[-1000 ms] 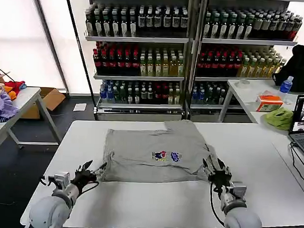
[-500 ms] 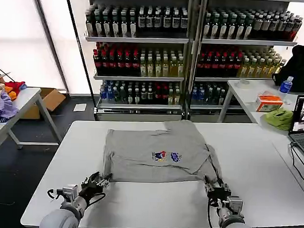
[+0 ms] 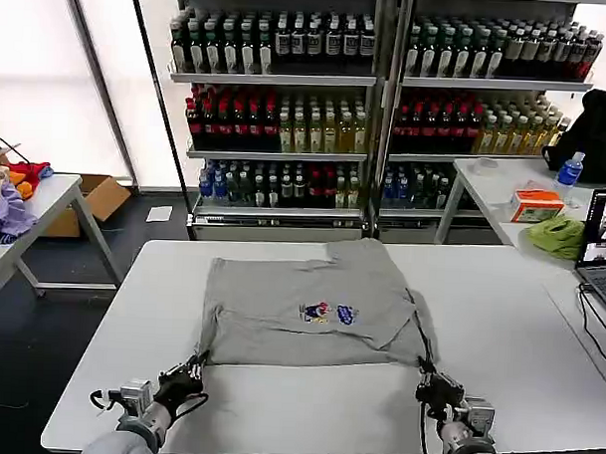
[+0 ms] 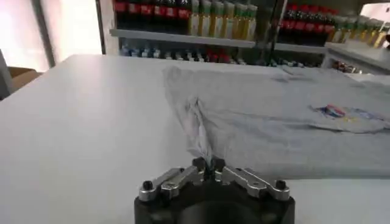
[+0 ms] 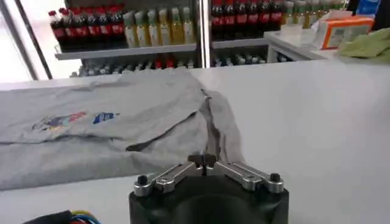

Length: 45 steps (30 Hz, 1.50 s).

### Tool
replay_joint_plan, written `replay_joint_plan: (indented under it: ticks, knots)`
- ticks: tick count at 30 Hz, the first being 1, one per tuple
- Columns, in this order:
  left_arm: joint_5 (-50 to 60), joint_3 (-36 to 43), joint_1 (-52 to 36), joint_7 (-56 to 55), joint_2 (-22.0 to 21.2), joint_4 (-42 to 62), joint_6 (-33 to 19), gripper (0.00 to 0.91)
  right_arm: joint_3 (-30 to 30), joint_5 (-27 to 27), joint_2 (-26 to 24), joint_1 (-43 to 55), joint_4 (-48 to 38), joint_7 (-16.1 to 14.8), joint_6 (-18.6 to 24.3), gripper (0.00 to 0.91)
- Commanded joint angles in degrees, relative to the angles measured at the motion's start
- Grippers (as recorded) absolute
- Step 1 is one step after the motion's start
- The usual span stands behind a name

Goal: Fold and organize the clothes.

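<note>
The shirt (image 3: 310, 312) is spread flat on the middle of the counter (image 3: 499, 324). The left pincer (image 3: 191, 368) is clamped on the shirt's near left corner, the right pincer (image 3: 429, 379) on its near right corner. Shelves of bottles (image 3: 277, 117) are stood behind the shirt, beyond the counter's far edge. A side table (image 3: 503, 194) is placed behind the shirt to its right.

No text, brand or number can be read anywhere. The grey shirt (image 3: 310, 302) on the white table (image 3: 499, 324) carries a small multicoloured print (image 3: 330, 313) near its middle, red and blue, but no letters can be made out in it. The labels on the bottles (image 3: 277, 126) on the far shelves, and the orange box (image 3: 536, 205) on the far right table, are too small to read.
</note>
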Motion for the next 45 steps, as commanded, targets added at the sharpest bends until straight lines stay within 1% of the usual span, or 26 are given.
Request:
replay_joint_plan:
  ticks: [1,7,8,9,10,14,18,20,21,22,24,25,26,27,28,30,33,34,35,36,37,38,39,40,41,45]
  knots:
    - [1.13,-3.09,9.64,-0.16,0.51,-10.21,-1.42,0.01,5.58,3.46,-0.68,-13.02,7.6,-2.03,1.33,0.0]
    - [1.75,-4.56,18.17,-0.18,0.21,-15.79,-0.72,0.0,10.32,4.18,-0.76,-27.01,12.14,-3.78,3.81,0.0]
    - [1.88,-4.79,19.1,-0.24,0.07,-16.58,0.03,0.03,11.17,4.49,-0.63,-29.34,13.05,-3.97,3.94,0.0]
    - [1.85,-4.93,20.65,-0.43,-0.04,-17.75,0.96,0.524,11.48,4.4,-0.57,-30.64,13.57,-4.04,3.96,0.0]
    - [1.77,-5.0,21.89,-0.66,-0.23,-18.8,1.66,0.907,12.16,4.02,-0.54,-32.69,14.43,-4.27,4.24,0.907]
    - [2.13,-5.35,28.3,-0.55,-1.48,-22.98,3.98,0.907,13.23,4.03,0.01,-32.89,15.56,-3.04,2.38,0.907]
    - [2.57,-6.61,29.66,-1.92,-2.79,-25.54,4.04,0.907,14.91,3.22,0.1,-28.58,15.36,-4.23,2.34,0.907]
    - [2.14,-10.16,29.57,-2.11,-2.05,-26.61,4.07,0.907,16.9,3.65,-0.52,-24.19,15.53,-4.84,2.29,0.907]
    - [1.48,-12.3,29.51,-2.43,-1.05,-27.46,4.1,0.907,17.42,3.87,-1.02,-23.16,15.57,-5.08,2.3,0.907]
    - [0.91,-14.03,29.48,-2.64,-0.55,-27.67,4.1,0.907,18.51,3.96,-1.82,-20.57,15.51,-6.33,2.33,0.907]
    - [-0.76,-19.16,28.25,-2.46,2.8,-27.55,4.07,0.907,19.2,3.96,-3.09,-17.25,15.39,-7.58,2.34,0.907]
    - [-1.43,-20.53,27.5,-2.27,3.7,-27.12,4.07,0.907,19.2,3.92,-4.3,-12.96,14.53,-9.38,1.76,0.907]
    - [-4.05,-21.45,25.59,-2.26,5.61,-26.65,4.07,0.907,18.48,3.63,-4.87,-9.45,13.51,-9.7,1.17,0.907]
    - [-5.89,-21.81,22.67,-2.02,8.57,-24.76,4.03,0.907,17.62,3.41,-5.56,-5.57,11.94,-10.94,-0.75,0.907]
    - [-6.75,-21.53,20.56,-1.65,9.92,-24.17,4.01,0.907,16.42,3.32,-6.02,-0.82,9.87,-11.74,-2.77,0.907]
    - [-10.45,-18.7,13.57,0.13,15.01,-19.77,3.98,0.907,13.35,2.08,-7.33,8.65,4.14,-13.6,-5.81,0.907]
    - [-12.15,-14.18,6.28,3.65,20.67,-12.52,3.94,0.907,7.75,-0.45,-7.4,20.3,-3.91,-16.14,-9.47,0.907]
    - [-12.16,-12.8,4.21,4.76,21.34,-11.02,3.93,0.907,5.96,-1.33,-7.13,24.81,-6.85,-17.6,-11.15,0.907]
    - [-12.42,-11.1,0.54,5.92,22.46,-8.93,3.93,0.907,3.88,-2.22,-6.75,27.9,-9.86,-17.77,-13.05,0.907]
    - [-13.11,-7.2,-3.01,6.78,23.56,-4.83,3.93,0.907,1.65,-2.8,-6.03,31.7,-13.6,-19.29,-12.99,0.907]
    - [-12.96,-4.73,-7.16,7.56,24.1,-1.32,3.92,0.907,0.21,-3.27,-5.16,35.39,-16.01,-20.56,-12.96,0.907]
    - [-13.0,-3.85,-9.8,8.19,24.41,0.74,3.91,0.907,-1.9,-4.33,-4.53,37.96,-18.77,-20.35,-12.97,0.907]
    - [-13.3,-0.99,-12.63,9.23,24.58,3.46,3.91,0.907,-3.15,-6.25,-3.67,40.14,-21.89,-21.15,-12.92,0.907]
    - [-13.36,0.46,-15.12,9.62,24.8,4.86,3.91,0.907,-4.2,-6.75,-3.0,42.1,-24.02,-22.54,-12.89,0.907]
    - [-13.12,2.08,-17.19,10.6,24.99,6.98,3.89,0.907,-5.39,-6.15,-2.64,43.6,-26.33,-23.05,-12.92,0.907]
    - [-12.32,9.02,-26.33,13.01,24.35,16.17,3.2,0.907,-9.66,-7.99,-0.9,48.73,-35.02,-25.64,-12.94,0.907]
